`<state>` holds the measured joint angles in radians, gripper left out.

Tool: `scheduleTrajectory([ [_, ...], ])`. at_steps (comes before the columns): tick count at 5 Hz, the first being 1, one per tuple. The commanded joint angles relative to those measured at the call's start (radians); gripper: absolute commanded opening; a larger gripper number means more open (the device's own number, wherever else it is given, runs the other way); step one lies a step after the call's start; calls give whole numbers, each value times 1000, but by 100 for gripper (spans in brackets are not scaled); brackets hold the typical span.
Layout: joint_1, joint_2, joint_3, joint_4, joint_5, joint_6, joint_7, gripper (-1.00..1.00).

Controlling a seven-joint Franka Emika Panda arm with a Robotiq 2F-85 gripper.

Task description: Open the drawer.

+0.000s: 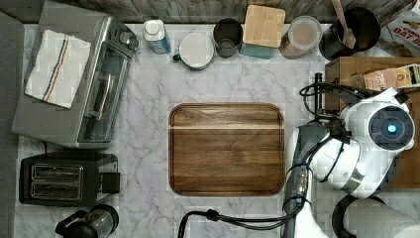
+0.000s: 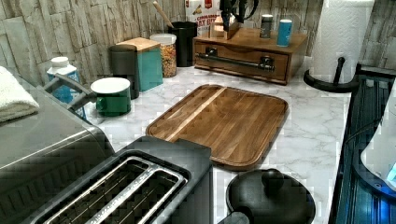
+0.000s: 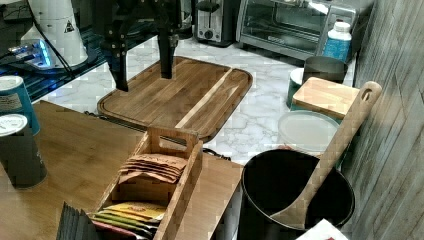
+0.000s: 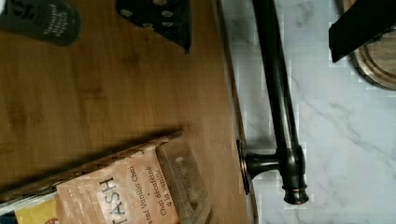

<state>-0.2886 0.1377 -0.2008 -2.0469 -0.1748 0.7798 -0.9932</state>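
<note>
- My gripper [image 3: 142,82] hangs with its two dark fingers [image 3: 165,60] apart and nothing between them; in the wrist view the bar handle lies in the gap between the two finger tips.
- The drawer [image 2: 243,59] is a wide brown wooden front set in a low wooden box at the back of the counter in the left view; it sits flush, shut.
- Its handle [image 4: 280,98] is a long, round, dark metal bar with a slight sheen, carried on a short post [image 4: 261,163] ending in a turned knob.
- The box's top [image 4: 112,88] is smooth, warm-grained wood.
- On that top stand a slatted wooden caddy [image 3: 160,180] of paper tea sachets and two cans [image 3: 15,130], just beside my fingers.
- The counter [image 1: 148,148] is white marble veined with grey.
- In the middle lies a darker wooden tray [image 1: 226,148], rounded at the corners, with one pale stripe along it, near the drawer front but apart from it.
- In the right view, a black pot [image 3: 295,200] holds a wooden spoon [image 3: 335,145] close to the box.
- Along the stone-tiled wall in the top view stand a jar [image 1: 302,35], a teal box with a wooden lid [image 1: 263,27], a dark cup [image 1: 228,35] and a green mug [image 1: 195,50].
- A toaster oven [image 1: 74,79] with a folded cloth on it and a black toaster [image 1: 67,178] sit at the top view's left.
</note>
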Motion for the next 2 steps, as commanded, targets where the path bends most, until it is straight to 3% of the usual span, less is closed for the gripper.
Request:
scheduleTrajectory([
  [1, 41, 16, 53, -70, -79, 87, -50, 100],
  [2, 43, 32, 24, -91, -89, 139, -14, 100],
])
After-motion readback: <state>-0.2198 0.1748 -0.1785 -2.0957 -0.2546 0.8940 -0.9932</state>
